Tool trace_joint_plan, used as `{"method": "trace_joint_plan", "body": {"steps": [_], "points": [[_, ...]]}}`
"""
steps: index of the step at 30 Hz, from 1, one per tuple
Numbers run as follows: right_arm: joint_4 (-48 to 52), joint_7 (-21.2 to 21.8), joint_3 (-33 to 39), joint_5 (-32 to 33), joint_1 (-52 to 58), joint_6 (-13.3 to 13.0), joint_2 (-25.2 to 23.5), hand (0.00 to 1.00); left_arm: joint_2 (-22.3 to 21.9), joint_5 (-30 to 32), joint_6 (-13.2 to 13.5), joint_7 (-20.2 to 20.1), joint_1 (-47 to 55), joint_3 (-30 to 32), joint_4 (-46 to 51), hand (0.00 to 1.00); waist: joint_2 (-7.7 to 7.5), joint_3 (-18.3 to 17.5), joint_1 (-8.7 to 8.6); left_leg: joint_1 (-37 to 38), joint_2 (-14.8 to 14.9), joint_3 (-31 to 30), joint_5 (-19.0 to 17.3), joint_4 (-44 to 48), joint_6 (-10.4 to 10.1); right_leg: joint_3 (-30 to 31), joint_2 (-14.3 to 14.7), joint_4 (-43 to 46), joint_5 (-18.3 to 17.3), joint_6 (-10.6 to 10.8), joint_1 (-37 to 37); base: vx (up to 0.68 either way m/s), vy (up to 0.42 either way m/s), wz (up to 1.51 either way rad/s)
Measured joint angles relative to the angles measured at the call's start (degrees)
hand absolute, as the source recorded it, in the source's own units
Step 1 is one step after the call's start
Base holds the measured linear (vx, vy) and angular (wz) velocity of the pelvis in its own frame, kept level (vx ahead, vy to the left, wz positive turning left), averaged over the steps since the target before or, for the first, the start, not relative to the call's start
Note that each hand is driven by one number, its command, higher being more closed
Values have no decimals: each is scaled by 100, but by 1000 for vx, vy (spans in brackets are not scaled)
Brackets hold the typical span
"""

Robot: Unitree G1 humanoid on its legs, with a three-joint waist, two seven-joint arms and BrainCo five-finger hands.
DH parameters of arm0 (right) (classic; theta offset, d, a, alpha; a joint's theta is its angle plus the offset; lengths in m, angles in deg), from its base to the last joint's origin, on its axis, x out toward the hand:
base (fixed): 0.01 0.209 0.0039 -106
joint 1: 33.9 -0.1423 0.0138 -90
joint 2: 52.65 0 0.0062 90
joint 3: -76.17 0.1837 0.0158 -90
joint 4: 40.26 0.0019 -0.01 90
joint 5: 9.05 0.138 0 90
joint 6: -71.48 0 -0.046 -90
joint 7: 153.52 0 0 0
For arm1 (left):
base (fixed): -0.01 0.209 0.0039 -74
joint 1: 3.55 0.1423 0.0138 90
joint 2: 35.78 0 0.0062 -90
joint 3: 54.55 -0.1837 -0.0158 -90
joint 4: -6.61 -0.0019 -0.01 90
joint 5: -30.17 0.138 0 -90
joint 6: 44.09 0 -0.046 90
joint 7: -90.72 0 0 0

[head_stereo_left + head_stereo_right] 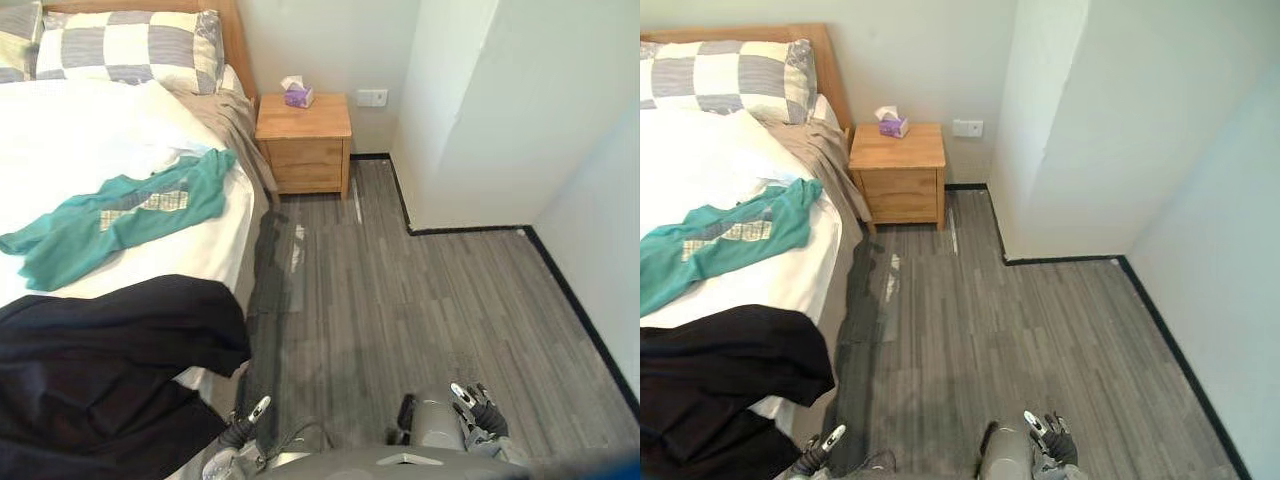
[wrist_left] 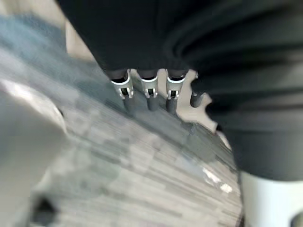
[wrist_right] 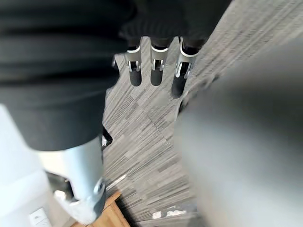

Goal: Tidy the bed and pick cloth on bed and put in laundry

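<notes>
Grey plank floor (image 1: 420, 300) runs across the middle and right of the left eye view, bounded by white walls (image 1: 480, 110) with a black skirting (image 1: 470, 230). At the bottom edge, left of centre, the left hand (image 1: 250, 418) hangs just right of the bed's near corner. Its wrist view shows its fingers (image 2: 150, 90) straight in a row and the thumb (image 2: 196, 98) apart from them, gripping nothing, with floor past the tips. The right hand (image 1: 472, 408) sits at the bottom edge, right of centre, over bare floor. Its fingers (image 3: 157, 71) are likewise straight and loose, with nothing between them. Nearest the left hand, in the lower left of the frame, a black garment (image 1: 110, 350) lies heaped on the near end of the white-sheeted bed (image 1: 70, 120), one fold drooping over the mattress edge. Above it, at left centre, a teal shirt (image 1: 120, 215) with a pale checked patch lies spread on the sheet. In the upper left a grey-and-white checked pillow (image 1: 130, 45) rests against the wooden headboard (image 1: 235, 40), and a beige blanket (image 1: 235, 125) slides down the bed's right side. At top centre a wooden nightstand (image 1: 305, 140) stands just beside the bed against the wall, with a purple tissue box (image 1: 298, 95) on it. A wall socket (image 1: 372, 97) is just to its right.
</notes>
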Motion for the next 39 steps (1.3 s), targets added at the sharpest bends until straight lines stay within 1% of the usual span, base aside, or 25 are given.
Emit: {"method": "trace_joint_plan", "body": {"steps": [1, 2, 4, 5, 8, 10, 12, 13, 14, 16, 19, 20, 21, 22, 23, 25, 26, 29, 33, 34, 35, 36, 37, 38, 39], "points": [[2, 5, -29, 8, 65, -4, -10, 0, 0, 19, -1, 22, -1, 17, -9, 0, -14, 14, -32, 144, 33, -152, -172, 1, -143, 139, 45, -632, 511, -46, 54, 544, -395, 55], [-15, -5, -36, 6, 114, -32, 150, 0, -115, 34, -22, 48, -18, 18, -164, 0, 171, 85, -75, 367, 195, -345, -279, -72, -190, 47, 238, -486, 607, -161, 282, 472, -325, 42], [27, -3, -40, -10, 129, -143, 178, 0, -210, 57, 6, 35, -4, -4, -132, 0, 289, 106, -76, 435, 217, -581, -39, -111, -244, 70, 225, 56, 176, -348, 168, 477, -326, 16], [94, -11, -77, -13, 173, -192, 171, 0, -244, 84, 6, 43, -23, 9, -134, 0, 258, 127, -84, 576, 250, -755, 126, -100, -430, 75, 170, 610, -282, -423, 87, 489, -357, 2], [111, -65, -141, -13, 189, -204, 168, 0, -242, 218, 1, 47, -4, 13, -155, 0, 253, -19, -128, 586, 398, -798, 344, 96, -413, 4, 186, 1084, -972, -372, 37, 405, -257, 1], [96, -105, -140, -37, 189, -151, 155, 0, -238, 213, 9, 84, 24, 42, -149, 0, 281, -70, -147, 475, 538, -963, 548, 454, -439, -97, 268, 1046, -1211, -350, 226, 391, -241, 21], [87, -117, -140, -150, 179, -93, 163, 0, -236, 207, 26, 124, 41, 195, -112, 0, 306, -87, -199, -257, 812, -1412, 827, 1912, -680, -279, 421, 693, -1278, -342, 575, 367, -232, 36], [26, -115, -145, -160, 153, -92, 179, 0, -197, 159, 131, 126, 101, 298, -108, 0, 297, -55, -212, -1095, 1071, -1704, 1181, 3537, -743, -395, 656, 175, -1230, -369, 1041, 312, -150, 19], [-81, -115, -146, -196, 112, -86, 199, 0, -182, 146, 217, 127, 169, 416, 11, 0, 334, -31, -178, -1701, 1221, -1725, 968, 4806, -636, -412, 827, -271, -1151, -483, 1521, 330, -133, 10], [-168, -113, -191, -266, 43, -84, 197, 0, -141, 149, 262, 127, 187, 485, 135, 0, 230, 6, -42, -2226, 1157, -1665, 749, 5396, -599, -427, 860, -645, -1110, -489, 2005, 305, -56, -9], [-141, -70, -341, -263, 9, -79, 178, 0, -200, 149, 325, 50, 185, 548, 323, 0, 192, 38, 92, -3119, 842, -1200, 259, 4749, -403, -362, 785, -1234, -996, -280, 2724, 459, 45, -27], [-98, -20, -351, -263, -43, -68, 104, 0, -245, 148, 367, -8, 159, 689, 374, 0, 160, 53, 157, -3319, 636, -785, 193, 3835, -271, -297, 613, -1256, -1054, -148, 2934, 400, 145, -36], [-40, 6, -388, -266, -41, -59, 69, 0, -273, 150, 373, -13, 146, 705, 393, 0, 162, 60, 180, -3390, 525, -525, 287, 3254, -161, -270, 525, -1223, -1139, -1, 3035, 523, 204, -33], [29, 30, -445, -275, -8, -45, 59, 0, -313, 154, 375, -18, 150, 690, 388, 0, 216, 42, 204, -3423, 453, -206, 747, 2380, -24, -243, 484, -1163, -1258, 177, 3125, 508, 206, -9], [93, 46, -549, -317, -3, 5, 56, 0, -290, 69, 376, -34, 95, 745, 406, 0, 96, 44, 286, -3261, 269, 109, 890, 2253, 567, -136, 297, -1099, -1413, 320, 3234, 504, 190, 12], [163, 90, -801, -381, -58, 4, -34, 0, -274, 66, 340, -60, 23, 733, 469, 0, -95, 19, 274, -3251, 86, 221, 856, 2021, 545, -45, 244, -1375, -1100, 3, 3242, 550, 216, 14], [217, 95, -803, -388, -86, -30, -150, 0, -258, 11, 296, -78, -7, 769, 507, 0, -138, 36, 358, -3250, 78, 393, 844, 2029, 528, -24, 256, -1733, -724, 79, 3366, 439, 183, 0], [218, 13, -845, -393, -89, -45, -171, 0, -268, -29, 212, -77, 6, 766, 507, 0, -131, 31, 407, -3002, 159, 1029, 820, 2106, 641, 112, 226, -2019, -162, 196, 3717, 332, 122, 15], [161, -84, -903, -493, -198, -46, -175, 0, -192, -294, 117, -76, 59, 740, 465, 0, -126, -13, 415, -2779, 112, 1260, 681, 1997, 718, 135, 187, -1957, 139, 387, 3793, 212, 65, 11], [41, -112, -851, -533, -231, -44, -93, 0, -198, -362, 104, -67, 83, 729, 399, 0, -74, -61, 408, -2620, -26, 1154, 505, 1731, 657, 114, 136, -1526, 115, 448, 3650, 196, 122, 23], [-132, -143, -741, -602, -273, -27, -33, 0, -159, -439, 77, -41, 109, 662, 253, 0, -91, -138, 402, -2433, -232, 937, 281, 1311, 709, 101, -26, -505, -76, 722, 3292, 165, 117, 36], [-162, -156, -721, -602, -309, -16, -26, 0, -92, -416, 86, -30, 106, 618, 232, 0, -176, -134, 388, -2326, -367, 914, 283, 1204, 692, 122, -228, 106, -106, 750, 3095, 211, 110, 64], [-229, -156, -720, -602, -278, -18, 28, 0, 15, -413, 98, -20, 109, 511, 203, 0, -335, -127, 356, -2072, -648, 739, 285, 1004, 701, 232, -602, 1400, 224, 633, 2597, 207, 36, 89], [-371, -156, -743, -608, -238, -16, 101, 0, 148, -414, 108, -12, 114, 410, 64, 0, -340, -116, 282, -1770, -816, 493, 267, 834, 689, 367, -816, 2605, 161, 557, 2140, 257, 38, 91], [-399, -161, -758, -608, -219, -16, 119, 0, 181, -414, 108, -16, 130, 376, 13, 0, -327, -122, 244, -1654, -839, 399, 266, 774, 688, 372, -846, 2875, 75, 501, 2024, 254, 11, 97]]}}
